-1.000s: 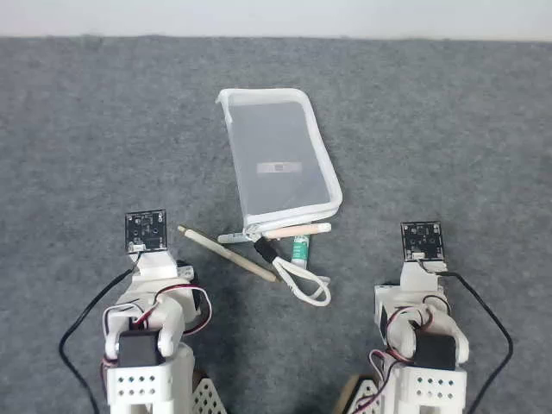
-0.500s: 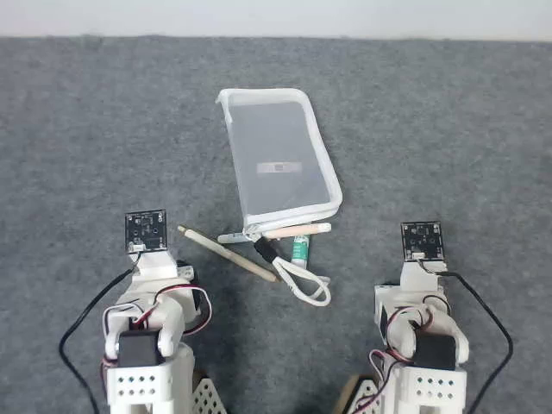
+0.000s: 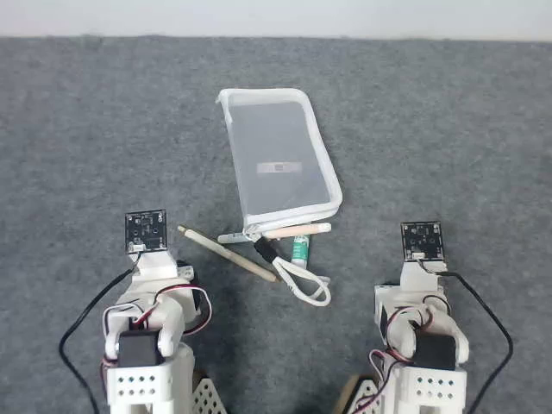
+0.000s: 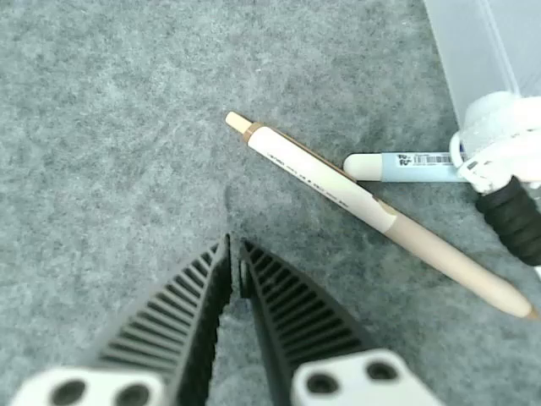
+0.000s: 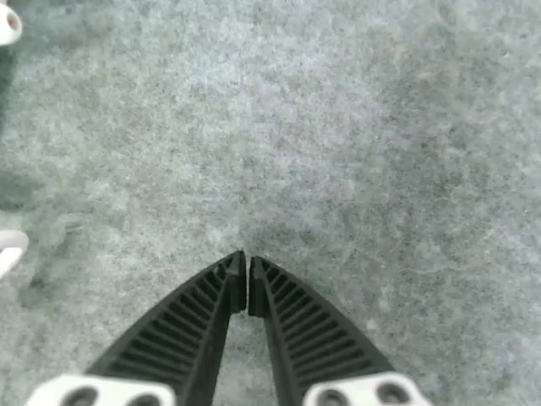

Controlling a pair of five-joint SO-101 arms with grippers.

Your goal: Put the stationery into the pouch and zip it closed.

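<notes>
**Left gripper** (image 4: 236,247): my jaws are pressed together, holding nothing, low over the grey worktop (image 3: 448,129).

**Right gripper** (image 5: 247,260): jaws likewise pressed together and bare, with plain worktop ahead of the tips.

**Beige pen** (image 4: 372,213): lies flat on the worktop just ahead of my left gripper, slanting back toward me as it runs right. I judge it light, stiff and smooth, so apt to roll or slip. The best hold is across the barrel near its middle, by the clip.

**White-and-blue marker** (image 4: 397,163): lies just beyond the pen, its far end at the pouch mouth. Short, light and rigid; I would pinch it across the body.

**Black piece with a white cord** (image 3: 297,274): between my two grippers, about level with both. The cord looks limp and would trail, so I would hold the stiff black end.

**Second beige pen** (image 3: 297,230) and **green-tipped stick** (image 3: 299,249): both at the pouch mouth, touching or nearly so.

**Pouch** (image 3: 276,147): flat beyond all the stationery, its mouth toward me. It is soft and will likely slide, so one gripper should pin it down.
</notes>
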